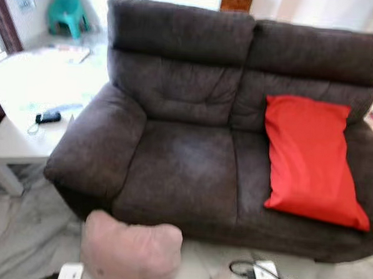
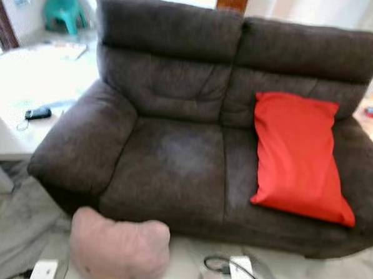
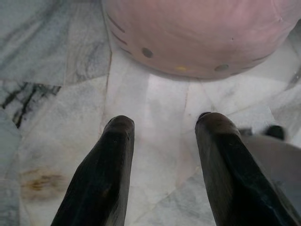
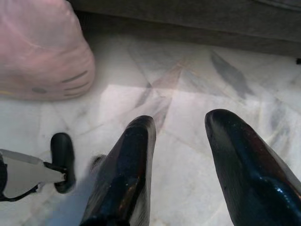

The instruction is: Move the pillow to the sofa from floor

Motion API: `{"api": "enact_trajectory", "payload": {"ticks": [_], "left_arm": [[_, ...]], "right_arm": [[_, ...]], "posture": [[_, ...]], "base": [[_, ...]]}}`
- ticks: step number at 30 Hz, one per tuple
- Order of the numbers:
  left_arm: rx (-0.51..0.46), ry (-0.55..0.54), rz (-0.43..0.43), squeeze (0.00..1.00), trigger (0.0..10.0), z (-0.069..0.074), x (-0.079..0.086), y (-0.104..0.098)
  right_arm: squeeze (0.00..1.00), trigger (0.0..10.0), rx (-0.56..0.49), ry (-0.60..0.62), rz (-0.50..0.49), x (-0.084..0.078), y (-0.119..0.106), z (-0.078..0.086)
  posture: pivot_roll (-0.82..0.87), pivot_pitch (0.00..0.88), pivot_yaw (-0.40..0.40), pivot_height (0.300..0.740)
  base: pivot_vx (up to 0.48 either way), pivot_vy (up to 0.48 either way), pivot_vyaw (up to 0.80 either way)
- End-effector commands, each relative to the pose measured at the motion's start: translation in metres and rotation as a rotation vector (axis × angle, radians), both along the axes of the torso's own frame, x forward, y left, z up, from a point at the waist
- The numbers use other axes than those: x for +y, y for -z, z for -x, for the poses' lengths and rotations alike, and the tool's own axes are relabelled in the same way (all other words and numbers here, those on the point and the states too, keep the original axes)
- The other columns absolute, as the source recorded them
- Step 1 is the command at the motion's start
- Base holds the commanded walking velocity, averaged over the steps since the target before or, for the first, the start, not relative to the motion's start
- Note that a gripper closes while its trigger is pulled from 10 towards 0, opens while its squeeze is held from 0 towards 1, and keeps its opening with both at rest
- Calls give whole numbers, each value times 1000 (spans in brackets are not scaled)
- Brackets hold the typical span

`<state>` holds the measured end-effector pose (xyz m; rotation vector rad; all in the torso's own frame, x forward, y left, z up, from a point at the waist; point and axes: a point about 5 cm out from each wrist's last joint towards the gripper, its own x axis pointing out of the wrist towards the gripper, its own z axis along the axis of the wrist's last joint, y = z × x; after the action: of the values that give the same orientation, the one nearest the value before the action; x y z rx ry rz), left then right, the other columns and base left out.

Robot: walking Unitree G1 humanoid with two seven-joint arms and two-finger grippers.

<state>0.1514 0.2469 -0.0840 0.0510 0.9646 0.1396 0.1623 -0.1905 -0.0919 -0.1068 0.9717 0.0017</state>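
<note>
Sofas: 1, dark grey sofa [image 1: 192, 146], two seats.
Pillows, total: 2.
Pillows on the floor: 1, pink pillow [image 1: 130, 252], just ahead of left gripper [image 3: 160, 125].
Pillows on the seat: 1, red pillow [image 1: 310, 161], leaning on the backrest.
Grippers: 2, left gripper and right gripper [image 4: 181, 127], fingers apart on both.
Tables: 1, white table [image 1: 15, 130].
Stools: 1, teal stool [image 1: 68, 11].
Dark handsets on the table: 1, black device [image 1: 48, 116].

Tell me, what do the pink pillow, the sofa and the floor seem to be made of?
Pink pillow: probably soft plush fabric, matte and rounded. Sofa: dark grey-brown suede-like cloth, with lighter rubbed patches. Floor: looks like polished marble, grey veins and a sheen.
</note>
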Motion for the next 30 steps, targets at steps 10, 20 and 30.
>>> {"api": "enact_trajectory", "payload": {"ticks": [10, 20, 30], "left_arm": [[11, 14, 5, 0, 10000, 0, -3, 1], [10, 17, 2, 0, 10000, -1, -2, 1], [9, 10, 1, 0, 10000, -2, -1, 0]], "right_arm": [[0, 10000, 4, 9, 9, -6, 0, 2], [0, 10000, 0, 25, 3, -5, 0, 2], [0, 10000, -13, 72, -15, -5, 0, 1]], "posture": [[-9, 0, -28, 740], [-8, 0, -24, 740], [-5, 0, -22, 740]], "base": [[0, 299, 0], [0, 301, 0], [0, 300, 0]]}}
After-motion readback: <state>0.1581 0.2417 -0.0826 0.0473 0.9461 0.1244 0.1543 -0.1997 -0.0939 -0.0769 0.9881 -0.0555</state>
